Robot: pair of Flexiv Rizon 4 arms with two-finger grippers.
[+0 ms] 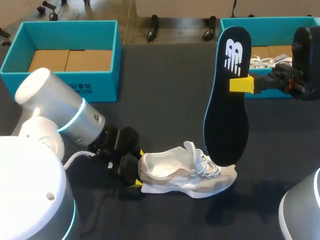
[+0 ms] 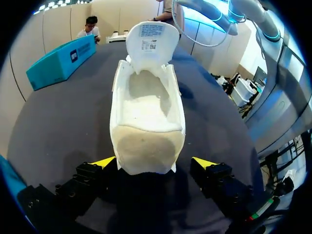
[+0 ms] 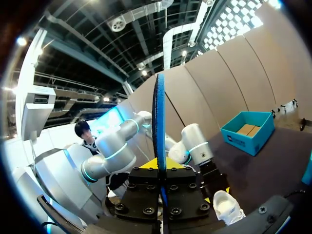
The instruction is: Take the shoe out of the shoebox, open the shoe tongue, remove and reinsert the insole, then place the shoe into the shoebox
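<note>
The left box (image 1: 65, 55), at ten o'clock on the table (image 1: 165, 75), holds only a brown cardboard liner. The right box (image 1: 270, 45), at two o'clock, holds cardboard and a white tangle (image 1: 262, 61) partly hidden behind the right arm. Neither box holds the shoe (image 1: 185, 172). It lies on the table at six o'clock, heel toward nine, toe toward three, with its tongue (image 2: 151, 41) folded back and its pale inside bare.

The left gripper (image 1: 131, 167) sits at the heel, released. Its fingers are spread to either side.

The right gripper (image 1: 242, 84) is clenched on the black insole (image 1: 227, 95) near its middle. It holds the insole upright in the air over the shoe's toe end. The insole's lower end does not touch the shoe.
</note>
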